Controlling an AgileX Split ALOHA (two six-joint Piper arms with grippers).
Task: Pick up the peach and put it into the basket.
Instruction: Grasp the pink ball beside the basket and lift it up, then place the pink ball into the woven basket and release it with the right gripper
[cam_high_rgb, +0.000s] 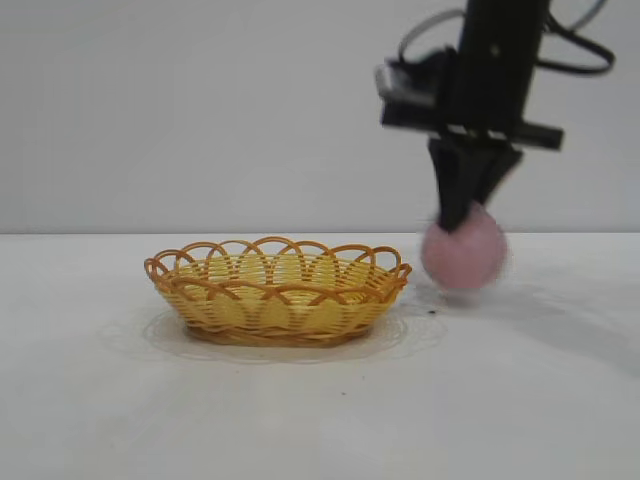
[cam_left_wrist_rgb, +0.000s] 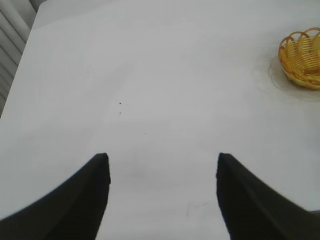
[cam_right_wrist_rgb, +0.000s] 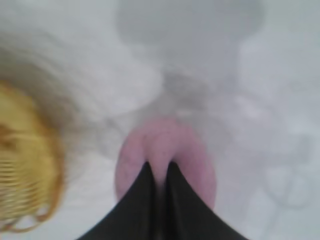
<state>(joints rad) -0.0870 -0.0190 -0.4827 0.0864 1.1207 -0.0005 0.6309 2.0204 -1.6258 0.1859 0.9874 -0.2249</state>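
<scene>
The pink peach (cam_high_rgb: 465, 255) hangs just right of the basket (cam_high_rgb: 230, 300), at about rim height and slightly above the white table. My right gripper (cam_high_rgb: 455, 222) comes down from above and is shut on the peach's top. In the right wrist view its dark fingers (cam_right_wrist_rgb: 145, 195) pinch a fold of the peach (cam_right_wrist_rgb: 190, 160), with the basket (cam_right_wrist_rgb: 25, 185) off to one side. My left gripper (cam_left_wrist_rgb: 162, 160) is open and empty over bare table, far from the basket (cam_left_wrist_rgb: 302, 57); it does not show in the exterior view.
The white table (cam_high_rgb: 320, 420) spreads around the basket, against a plain white wall behind. In the left wrist view a table edge (cam_left_wrist_rgb: 20, 55) runs along one side, with slatted blinds beyond it.
</scene>
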